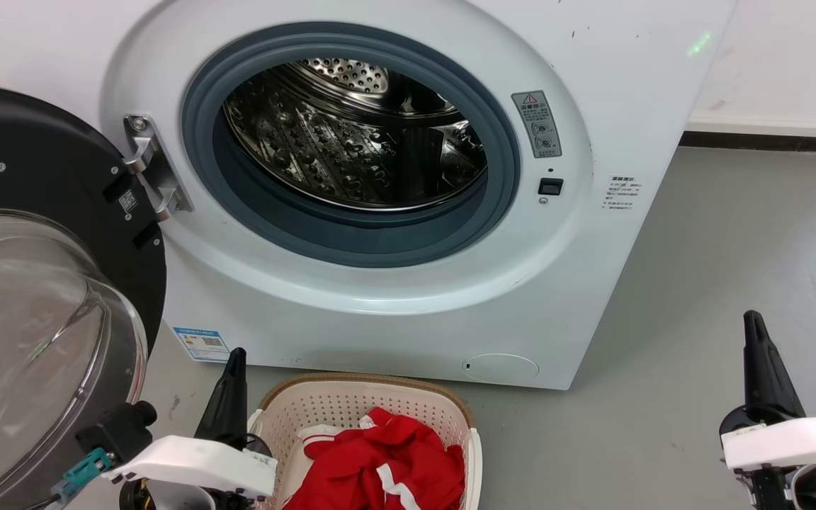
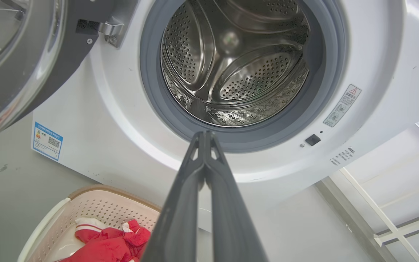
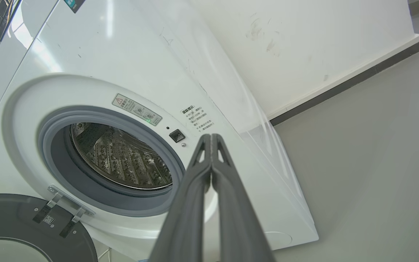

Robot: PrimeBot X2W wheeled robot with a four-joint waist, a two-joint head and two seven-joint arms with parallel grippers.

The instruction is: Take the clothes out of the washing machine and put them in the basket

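Observation:
The white washing machine [image 1: 394, 312] stands with its glass door [image 1: 32, 319] swung open to the left. Its steel drum [image 1: 358, 134] looks bare inside, as it does in the left wrist view [image 2: 235, 62]. On the floor in front sits the cream basket [image 1: 351, 400], holding the red clothes [image 1: 387, 464] with white trim; both also appear at the lower left of the left wrist view, basket [image 2: 86, 207] and clothes [image 2: 111, 243]. My left gripper [image 1: 236, 354] is shut and empty just left of the basket, fingertips [image 2: 205, 135] together. My right gripper [image 1: 753, 319] is shut and empty over the floor at right, tips [image 3: 209, 137] together.
Grey floor [image 1: 734, 269] spreads to the right of the machine up to a white wall with a dark skirting [image 1: 769, 138]. The open door takes up the space at my left. A white frame [image 2: 395, 218] stands at the right in the left wrist view.

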